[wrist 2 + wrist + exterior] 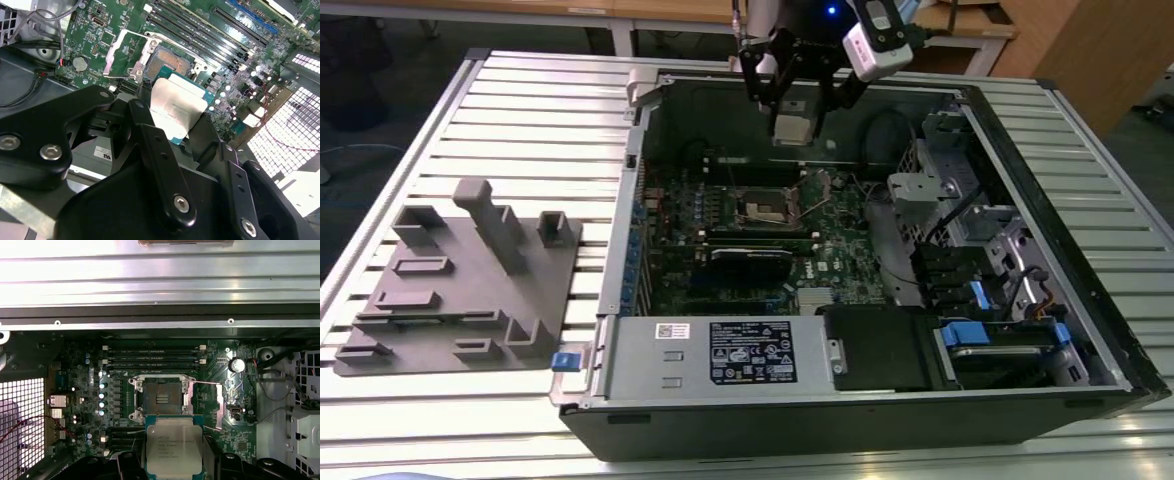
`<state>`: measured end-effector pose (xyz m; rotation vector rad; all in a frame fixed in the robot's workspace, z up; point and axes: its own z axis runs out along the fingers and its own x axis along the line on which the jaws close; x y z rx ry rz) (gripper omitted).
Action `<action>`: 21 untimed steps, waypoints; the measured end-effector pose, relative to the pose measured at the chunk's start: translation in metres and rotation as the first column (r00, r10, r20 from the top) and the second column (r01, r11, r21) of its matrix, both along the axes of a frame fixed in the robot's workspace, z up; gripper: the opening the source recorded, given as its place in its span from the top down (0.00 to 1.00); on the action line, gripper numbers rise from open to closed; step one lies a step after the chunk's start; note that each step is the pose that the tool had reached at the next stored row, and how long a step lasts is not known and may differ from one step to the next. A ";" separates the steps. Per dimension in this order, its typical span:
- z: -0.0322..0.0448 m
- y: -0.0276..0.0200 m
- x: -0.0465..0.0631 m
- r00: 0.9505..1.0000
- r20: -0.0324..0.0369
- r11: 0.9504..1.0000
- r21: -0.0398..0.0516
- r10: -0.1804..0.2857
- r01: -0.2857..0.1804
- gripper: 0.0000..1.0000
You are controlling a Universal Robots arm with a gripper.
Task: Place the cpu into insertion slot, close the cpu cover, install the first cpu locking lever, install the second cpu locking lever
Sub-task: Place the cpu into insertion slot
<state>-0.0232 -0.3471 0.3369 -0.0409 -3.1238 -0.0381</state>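
One pincer (793, 118) grips the cpu (174, 447) by its edges, hovering apart from the insertion slot (161, 397). The cpu cover (117, 50) stands swung open, so the slot is free.

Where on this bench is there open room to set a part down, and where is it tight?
Free: slatted table at the exterior view's left, behind and in front of the grey fixture. Crowded: inside the computer case, around the insertion slot, with the end effector holding the cpu overhead.
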 end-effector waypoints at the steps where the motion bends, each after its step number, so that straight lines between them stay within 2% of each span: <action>1: -0.0003 0.0000 0.000 1.000 0.000 1.000 0.000 0.000 0.000 0.46; 8: -0.0057 0.0000 0.000 1.000 0.000 1.000 0.000 0.000 0.000 0.46; 21: -0.0106 0.0000 0.000 1.000 0.000 1.000 0.000 0.000 0.000 0.46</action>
